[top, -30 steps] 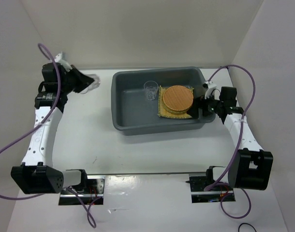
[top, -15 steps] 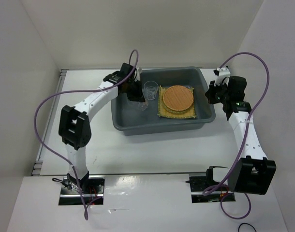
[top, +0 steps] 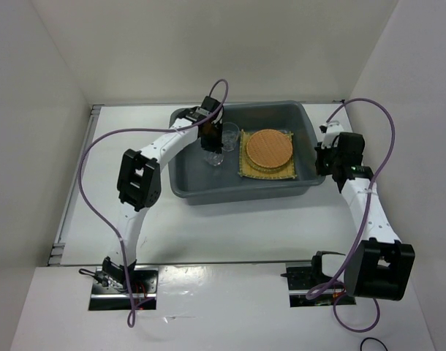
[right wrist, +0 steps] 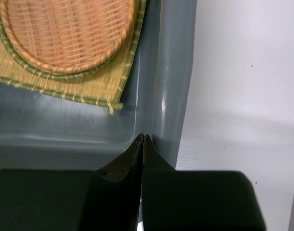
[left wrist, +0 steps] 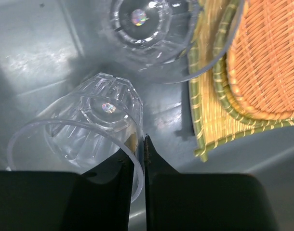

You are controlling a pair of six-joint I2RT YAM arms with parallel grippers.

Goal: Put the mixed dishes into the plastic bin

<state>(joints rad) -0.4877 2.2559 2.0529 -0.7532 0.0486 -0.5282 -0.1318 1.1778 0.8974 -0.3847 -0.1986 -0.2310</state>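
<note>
1. The left gripper is clenched on the rim of one glass cup, with the cup wall pinched between its two fingers. This cup sits in the left part of the plastic bin. Whether its base rests on the bin floor cannot be told.
2. The second glass cup stands free and upright inside the bin, just beyond the held one and near the far wall. Cups counted: two.
3. The right gripper has its fingers pressed together on nothing and hangs over the bin's right wall.
4. Woven pieces counted: three, stacked in the right half of the bin. The square yellow mat lies lowest, with the green-rimmed round disc on it. The orange-brown disc is uppermost.
5. The bin stands on a white table.
</note>
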